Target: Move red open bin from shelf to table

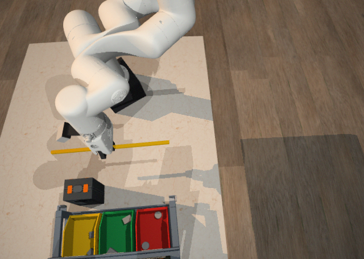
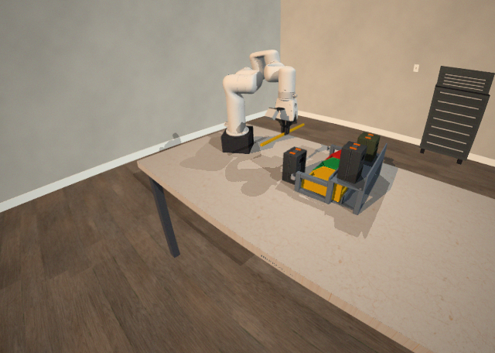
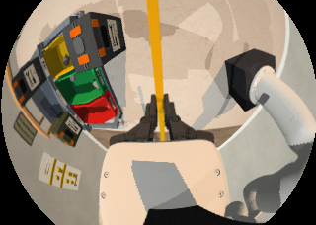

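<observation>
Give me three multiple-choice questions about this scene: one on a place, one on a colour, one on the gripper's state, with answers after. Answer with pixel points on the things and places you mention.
1. Where is the red bin?
A. On the table beside the arm's base
B. On the shelf, next to the green bin
C. Between the yellow and green bins

2. What colour is the stick?
A. Yellow
B. Blue
C. White

3. What is the gripper doing?
A. Standing open with nothing in it
B. Gripping the red bin
C. Shut on the stick

1: B, the top view shows the red bin [image 1: 152, 228] [image 3: 94, 112] on the shelf [image 1: 175, 226] beside the green bin [image 1: 116, 229] [image 3: 81, 87].
2: A, the stick [image 1: 144, 143] [image 2: 271, 139] [image 3: 154, 42] is yellow in all three views.
3: C, the wrist view shows the stick between the fingers of the gripper [image 1: 102, 154] [image 2: 285, 131] [image 3: 160, 101].
</observation>
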`<action>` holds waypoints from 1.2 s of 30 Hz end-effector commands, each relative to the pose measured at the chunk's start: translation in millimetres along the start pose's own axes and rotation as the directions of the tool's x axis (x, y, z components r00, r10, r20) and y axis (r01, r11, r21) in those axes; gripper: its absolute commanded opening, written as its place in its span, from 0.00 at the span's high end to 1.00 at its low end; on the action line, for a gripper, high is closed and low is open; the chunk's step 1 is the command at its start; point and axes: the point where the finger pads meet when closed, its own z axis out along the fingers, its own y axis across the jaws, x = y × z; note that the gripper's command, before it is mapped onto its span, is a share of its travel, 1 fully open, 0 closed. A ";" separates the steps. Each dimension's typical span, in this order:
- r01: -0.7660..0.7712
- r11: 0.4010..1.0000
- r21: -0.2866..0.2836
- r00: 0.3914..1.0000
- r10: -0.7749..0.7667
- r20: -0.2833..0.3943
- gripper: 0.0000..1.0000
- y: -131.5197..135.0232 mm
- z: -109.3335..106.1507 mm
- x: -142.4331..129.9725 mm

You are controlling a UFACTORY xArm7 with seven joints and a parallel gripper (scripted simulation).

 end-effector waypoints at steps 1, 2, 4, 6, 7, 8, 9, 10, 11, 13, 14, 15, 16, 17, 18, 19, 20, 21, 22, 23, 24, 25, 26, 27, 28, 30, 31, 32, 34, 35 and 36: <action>0.000 1.000 0.003 1.000 0.000 0.000 1.00 21.2 -0.9 -0.5; 0.000 1.000 0.003 1.000 0.000 0.000 1.00 32.2 -0.9 -0.5; 0.000 1.000 0.003 1.000 0.000 0.000 1.00 54.2 -0.9 -0.7; 0.000 1.000 0.003 1.000 0.000 0.000 1.00 54.2 -0.9 -0.7; 0.000 1.000 0.003 1.000 0.000 0.000 1.00 54.2 -0.9 -0.7; 0.000 1.000 0.003 1.000 0.000 0.000 1.00 54.2 -0.9 -0.7; 0.000 1.000 0.003 1.000 0.000 0.000 1.00 54.2 -0.9 -0.7; 0.000 1.000 0.003 1.000 0.000 0.000 1.00 54.2 -0.9 -0.7; 0.000 1.000 0.003 1.000 0.000 0.000 1.00 54.2 -0.9 -0.7; 0.000 1.000 0.003 1.000 0.000 0.000 1.00 54.2 -0.9 -0.7; 0.000 1.000 0.003 1.000 0.000 0.000 1.00 54.2 -0.9 -0.7; 0.000 1.000 0.003 1.000 0.000 0.000 1.00 54.2 -0.9 -0.7; 0.000 1.000 0.003 1.000 0.000 0.000 1.00 54.2 -0.9 -0.7; 0.000 1.000 0.003 1.000 0.000 0.001 1.00 11.0 -0.9 -0.4; 0.000 1.000 0.003 1.000 0.000 0.000 1.00 22.0 -0.9 -0.5; 0.000 1.000 0.003 1.000 0.000 0.000 1.00 33.0 -0.9 -0.6; 0.000 1.000 0.003 1.000 0.000 0.000 1.00 44.0 -0.9 -0.6; 0.000 1.000 0.003 1.000 0.000 0.000 1.00 55.0 -0.9 -0.7; 0.000 1.000 0.003 1.000 0.000 0.000 1.00 55.0 -0.9 -0.7; 0.000 1.000 0.003 1.000 0.000 0.000 1.00 55.0 -0.9 -0.7; 0.000 1.000 0.003 1.000 0.000 0.000 1.00 55.0 -0.9 -0.7; 0.000 1.000 0.003 1.000 0.000 0.000 1.00 55.0 -0.9 -0.7; 0.000 1.000 0.003 1.000 0.000 0.000 1.00 55.0 -0.9 -0.7; 0.000 1.000 0.003 1.000 0.000 0.000 1.00 55.0 -0.9 -0.7; 0.000 1.000 0.003 1.000 0.000 0.000 1.00 55.0 -0.9 -0.7; 0.000 1.000 0.003 1.000 0.000 0.000 1.00 55.0 -0.9 -0.7; 0.000 1.000 0.003 1.000 0.000 0.000 1.00 55.0 -0.9 -0.7; 0.000 1.000 0.003 1.000 0.000 0.000 1.00 55.0 -0.9 -0.7; 0.000 1.000 0.003 1.000 0.000 0.001 1.00 11.8 -0.9 -0.4; 0.000 1.000 0.003 1.000 0.000 0.000 1.00 22.8 -0.9 -0.5; 0.000 1.000 0.003 1.000 0.000 0.000 1.00 33.8 -0.9 -0.6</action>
